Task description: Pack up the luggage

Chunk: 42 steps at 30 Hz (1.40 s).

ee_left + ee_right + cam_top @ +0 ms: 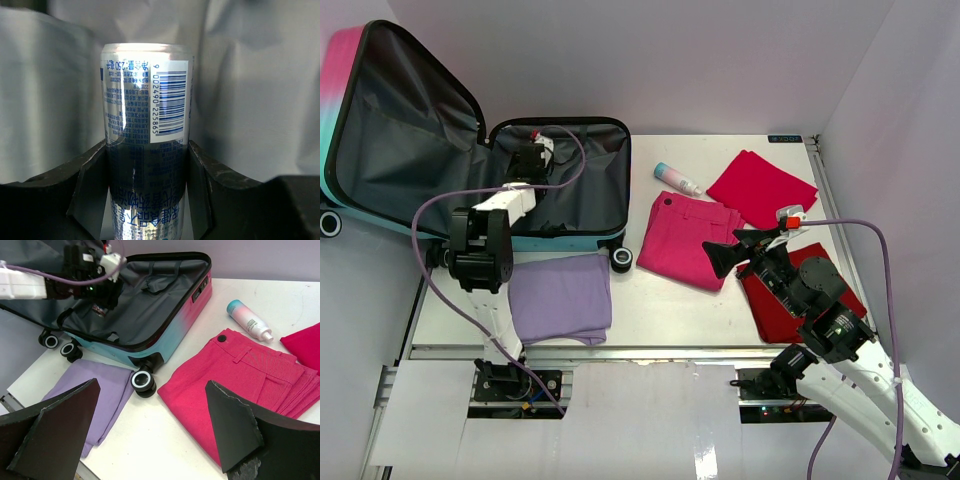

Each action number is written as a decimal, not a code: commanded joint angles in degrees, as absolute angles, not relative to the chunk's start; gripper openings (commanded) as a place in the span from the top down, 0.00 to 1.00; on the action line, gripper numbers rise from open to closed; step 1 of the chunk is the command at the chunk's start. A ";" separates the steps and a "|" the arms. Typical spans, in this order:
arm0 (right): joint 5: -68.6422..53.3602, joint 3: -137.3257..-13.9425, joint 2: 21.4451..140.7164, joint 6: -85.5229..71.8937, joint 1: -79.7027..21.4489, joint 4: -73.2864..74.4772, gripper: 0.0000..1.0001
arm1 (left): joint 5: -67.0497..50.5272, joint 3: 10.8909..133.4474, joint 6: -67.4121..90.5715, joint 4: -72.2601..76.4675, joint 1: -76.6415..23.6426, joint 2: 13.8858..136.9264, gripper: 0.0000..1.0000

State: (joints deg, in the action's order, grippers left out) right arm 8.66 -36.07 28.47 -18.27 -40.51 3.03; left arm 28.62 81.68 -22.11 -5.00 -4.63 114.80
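Note:
The luggage (565, 238) lies open at the left of the table, lid propped up, dark grey lining showing; it also shows in the right wrist view (181, 324). My left gripper (528, 160) is down inside its base, shut on a silver can with blue print and a barcode (145, 125); the fingers (200, 180) press both sides of the can, with grey lining (255, 100) behind. My right gripper (732, 250) is open and empty, hovering over the near edge of the folded pink trousers (690, 238), which also show in the right wrist view (240, 375).
A folded lilac cloth (560, 297) lies in front of the suitcase, beside its black wheel (621, 259). A pink-and-teal bottle (677, 179) and a red cloth (760, 187) lie at the back. A dark red cloth (775, 305) lies under the right arm.

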 commanded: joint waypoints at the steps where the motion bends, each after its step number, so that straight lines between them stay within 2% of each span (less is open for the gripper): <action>1: 8.21 -36.39 27.92 -17.14 -40.52 1.53 0.07 | 34.10 80.51 -28.56 3.51 -3.51 116.58 1.00; 5: 8.00 -36.53 28.01 -16.99 -40.58 1.73 0.07 | 37.44 78.84 -31.14 7.23 -2.49 119.09 1.00; 6: 7.98 -36.58 28.01 -16.96 -40.58 1.80 0.07 | 37.68 78.73 -30.98 7.42 -2.09 119.53 0.97; 9: 7.76 -36.65 27.88 -16.96 -40.54 1.85 0.07 | 37.68 79.19 -30.59 6.68 -1.41 120.82 0.80; 12: 7.33 -36.74 27.85 -16.79 -40.52 2.02 0.07 | 37.93 80.05 -30.85 5.87 -1.41 122.07 0.42; 17: 7.43 -36.83 27.92 -16.72 -40.52 2.02 0.06 | 38.35 81.55 -29.75 4.96 -1.41 119.91 0.21; 26: 9.03 -37.24 32.65 -16.10 -40.52 2.79 0.06 | 29.82 91.42 -13.01 -11.71 -4.11 110.66 0.06; 31: 14.32 -39.03 37.73 -16.80 -40.52 5.20 0.06 | 21.44 91.30 -7.42 -15.83 -7.20 105.12 0.05; 33: 18.88 -39.43 39.81 -17.55 -40.46 5.92 0.06 | 17.91 90.09 0.03 -16.20 -7.21 100.92 0.05; 38: 25.88 -40.85 47.10 -20.00 -39.75 7.71 0.06 | -3.88 83.33 13.05 -12.90 -7.21 91.42 0.06; 42: 24.44 -42.92 53.42 -21.59 -35.78 9.31 0.06 | -17.10 77.01 16.65 -7.16 -10.12 87.40 0.07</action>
